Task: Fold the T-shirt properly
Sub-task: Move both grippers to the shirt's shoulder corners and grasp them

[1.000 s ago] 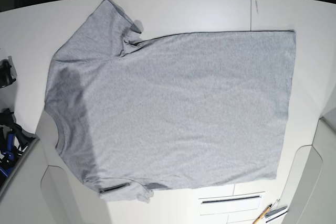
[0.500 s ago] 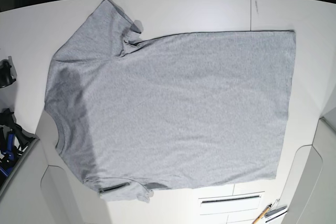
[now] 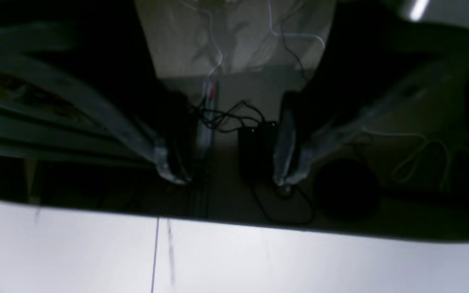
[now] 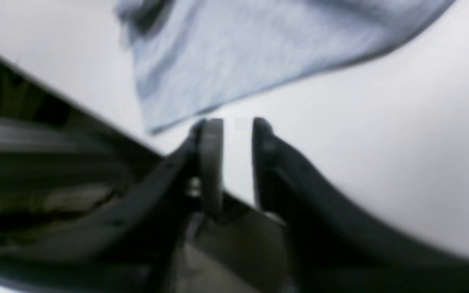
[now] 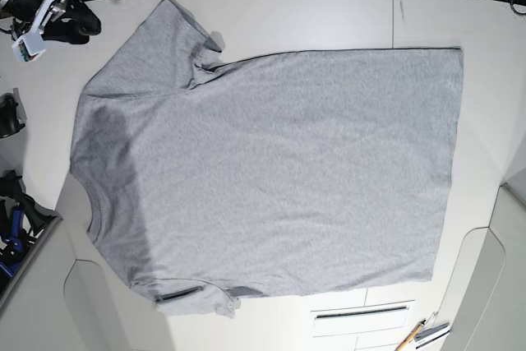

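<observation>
Right end effector (image 4: 237,124) open, just beside T-shirt (image 5: 271,170) sleeve

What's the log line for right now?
T-shirt: flat, unfolded | right gripper: open, empty, near sleeve | left gripper: open, empty, beyond table edge

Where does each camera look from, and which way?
Base: above the table, facing down at the shirt; the right pincer's arm enters top left, part of the left arm top right.
Left wrist: behind its open pincer, facing past the table edge.
Right wrist: behind its open pincer, facing a sleeve.
Base and right wrist share the shirt.
</observation>
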Controlling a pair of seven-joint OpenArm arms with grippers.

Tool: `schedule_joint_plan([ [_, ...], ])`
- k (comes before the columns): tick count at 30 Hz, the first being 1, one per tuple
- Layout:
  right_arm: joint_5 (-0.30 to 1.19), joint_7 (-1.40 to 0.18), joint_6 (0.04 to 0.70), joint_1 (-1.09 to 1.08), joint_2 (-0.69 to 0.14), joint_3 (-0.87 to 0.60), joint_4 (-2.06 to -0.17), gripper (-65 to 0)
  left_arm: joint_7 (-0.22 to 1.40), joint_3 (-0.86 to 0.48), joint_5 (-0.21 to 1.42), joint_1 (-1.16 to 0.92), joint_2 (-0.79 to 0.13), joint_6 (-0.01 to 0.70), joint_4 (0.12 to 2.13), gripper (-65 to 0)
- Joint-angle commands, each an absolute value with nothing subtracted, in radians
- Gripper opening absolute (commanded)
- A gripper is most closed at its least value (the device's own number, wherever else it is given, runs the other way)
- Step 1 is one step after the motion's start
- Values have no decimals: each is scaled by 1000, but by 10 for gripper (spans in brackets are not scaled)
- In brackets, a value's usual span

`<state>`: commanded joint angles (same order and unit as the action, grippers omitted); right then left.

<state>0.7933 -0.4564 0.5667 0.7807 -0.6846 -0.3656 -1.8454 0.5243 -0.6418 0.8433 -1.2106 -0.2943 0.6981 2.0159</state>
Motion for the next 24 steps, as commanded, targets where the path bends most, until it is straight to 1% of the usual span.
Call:
schedule_joint_plan([
  [1,794,-479,558,760,-668,-366,-1845,-334,519,-642,849,-1210,-294,698,2018,-293],
  [2,793,-502,544,746,-653,-366,-1844,-308,511,-642,855,-1210,-294,698,2018,-293],
  [5,792,-539,469,717,-606,-366,-1839,-303,481,-642,853,-1203,-294,698,2017,-293],
  [8,793,-539,467,717,-561,-366,-1822,-303,493,-642,849,-1153,-298,698,2017,-293],
  [10,789,-539,467,717,-538,-365,-1795,-303,542,-642,849,-1089,-303,696,2017,-291],
  [12,789,-539,470,711,-530,-366,-1768,-303,585,-642,850,-1035,-302,683,2016,-270],
  [14,785,-539,472,706,-528,-366,-1744,-303,586,-642,849,-997,-303,665,2014,-265],
  [17,786,-539,472,694,-529,-365,-1707,-303,585,-642,848,-953,-303,665,2007,-265],
  [22,786,-538,475,669,-525,-365,-1689,-303,584,-642,846,-867,-315,665,1872,-265],
  [24,786,-540,475,659,-517,-365,-1689,-303,584,-642,846,-821,-334,665,1801,-250],
])
